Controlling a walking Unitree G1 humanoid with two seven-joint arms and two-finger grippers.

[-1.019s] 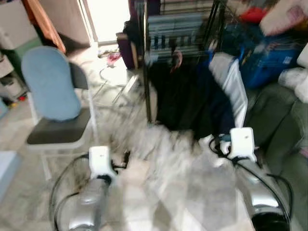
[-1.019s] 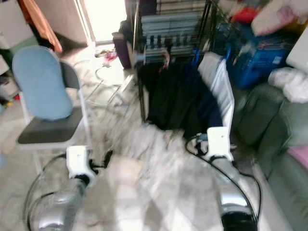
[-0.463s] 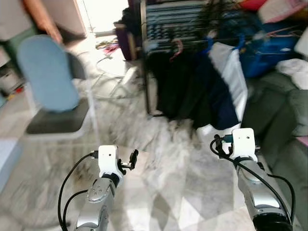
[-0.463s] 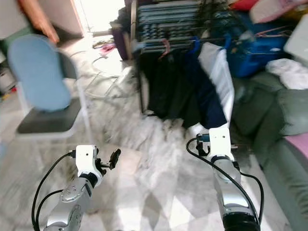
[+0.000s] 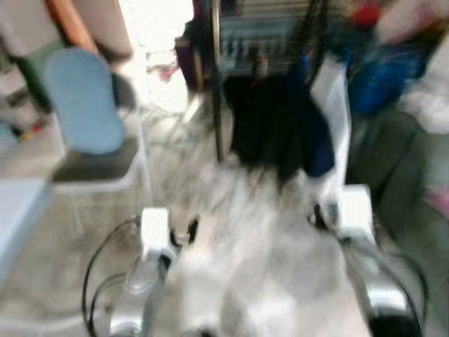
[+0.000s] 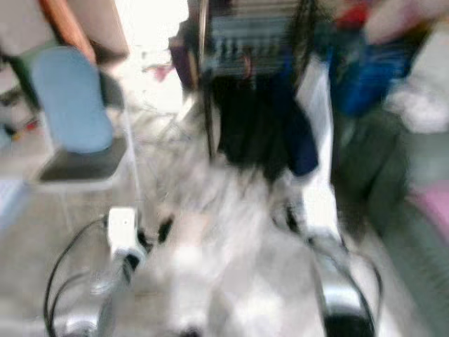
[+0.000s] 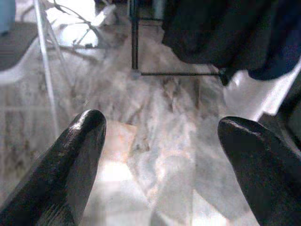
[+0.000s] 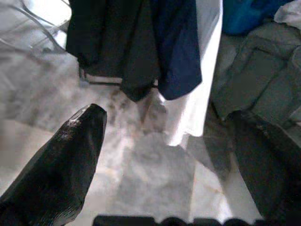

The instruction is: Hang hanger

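Left gripper (image 7: 160, 141): jaws spreading wide, carrying nothing.
Right gripper (image 8: 174, 141): jaws wide, empty.
Clothes rack (image 5: 266, 49): standing ahead; approaching squarely is advisable.

Marbled pale floor (image 7: 164, 141), blue-backed chair (image 5: 88, 116), black clothes rack (image 6: 242, 77) with dark garments, bright doorway (image 5: 158, 28)

Pink hanger (image 5: 261, 64) hangs on the rack (image 5: 217, 105), blurred.

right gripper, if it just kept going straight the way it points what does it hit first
Probably the hanging clothes on the black rack: the open, empty right gripper aims at their lower hems above the marble floor. Depth is unclear, so it might meet the floor first.
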